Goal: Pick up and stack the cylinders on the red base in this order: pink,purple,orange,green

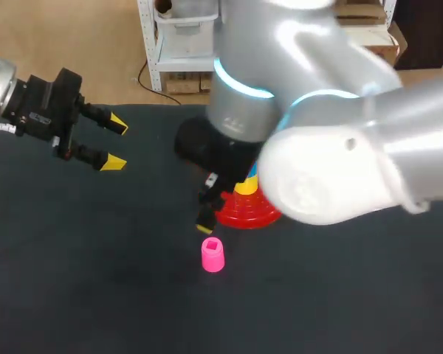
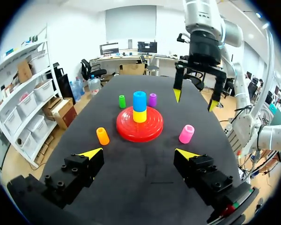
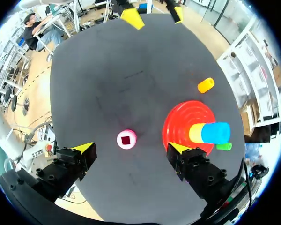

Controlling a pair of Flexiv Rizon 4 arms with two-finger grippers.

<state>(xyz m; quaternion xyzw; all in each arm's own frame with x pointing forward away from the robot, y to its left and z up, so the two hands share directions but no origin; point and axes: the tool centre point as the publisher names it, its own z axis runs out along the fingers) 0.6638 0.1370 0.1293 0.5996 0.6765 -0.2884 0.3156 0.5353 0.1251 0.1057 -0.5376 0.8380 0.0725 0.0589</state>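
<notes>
Dark tabletop (image 1: pixel 96 287), hollow pink cylinder (image 1: pixel 213 254)

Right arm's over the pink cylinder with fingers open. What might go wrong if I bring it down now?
One finger of the right gripper sits right by the rim of the red base, so the descent to the pink cylinder may clip it. The yellow cylinder and blue cylinder already stand tall on the base; a low carry may knock them.

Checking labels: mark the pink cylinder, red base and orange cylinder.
pink cylinder (image 1: pixel 213 255), head view, mid body.
red base (image 2: pixel 154 128), left wrist view, bare rim.
orange cylinder (image 2: pixel 102 136), left wrist view, mid body.
</notes>
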